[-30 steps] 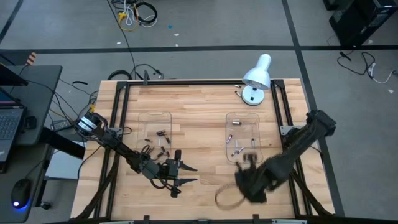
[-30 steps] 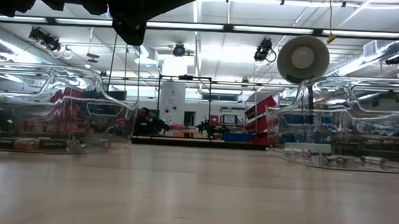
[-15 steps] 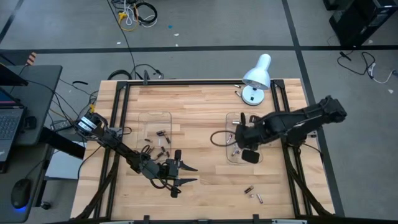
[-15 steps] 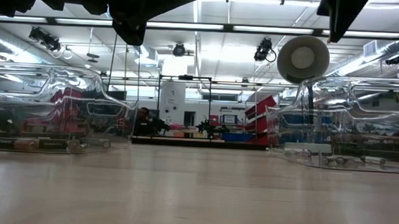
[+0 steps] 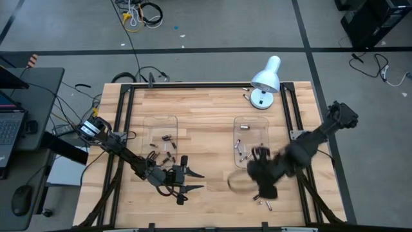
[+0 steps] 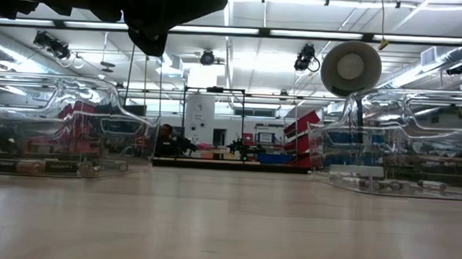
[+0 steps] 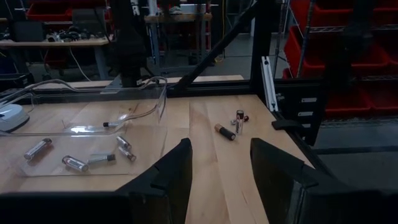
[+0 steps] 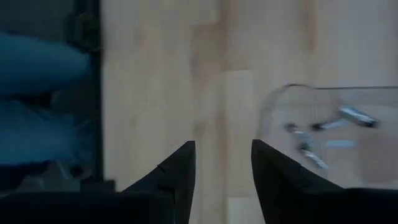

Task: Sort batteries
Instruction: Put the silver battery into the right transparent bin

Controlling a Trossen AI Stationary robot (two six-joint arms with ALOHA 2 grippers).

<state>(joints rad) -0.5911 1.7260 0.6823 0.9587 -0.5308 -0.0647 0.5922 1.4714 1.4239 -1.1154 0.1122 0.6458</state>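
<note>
Dark batteries (image 5: pixel 166 147) lie in the left clear tray (image 5: pixel 161 122), silver ones (image 5: pixel 241 153) in the right clear tray (image 5: pixel 252 124). Loose batteries (image 5: pixel 262 201) rest on the wood near the front edge; the left wrist view shows them (image 7: pixel 226 131) beyond the right tray (image 7: pixel 93 134). My left gripper (image 5: pixel 197 181) (image 7: pixel 221 162) stands open and level near the front, between the trays, and holds nothing. My right gripper (image 5: pixel 262 187) (image 8: pixel 224 162), blurred, hangs open over bare wood just in front of the right tray (image 8: pixel 329 130), above the loose batteries.
A white desk lamp (image 5: pixel 264 82) stands at the table's far right. A black frame (image 5: pixel 193 85) runs around the tabletop. Bare wood (image 5: pixel 206 129) lies between the two trays. In the low view both trays (image 6: pixel 59 130) (image 6: pixel 402 145) stand on either side of open tabletop.
My right gripper went from the near edge out over the right tray, then swung back toward the near edge and up, tipping as it went. The left arm kept still.
</note>
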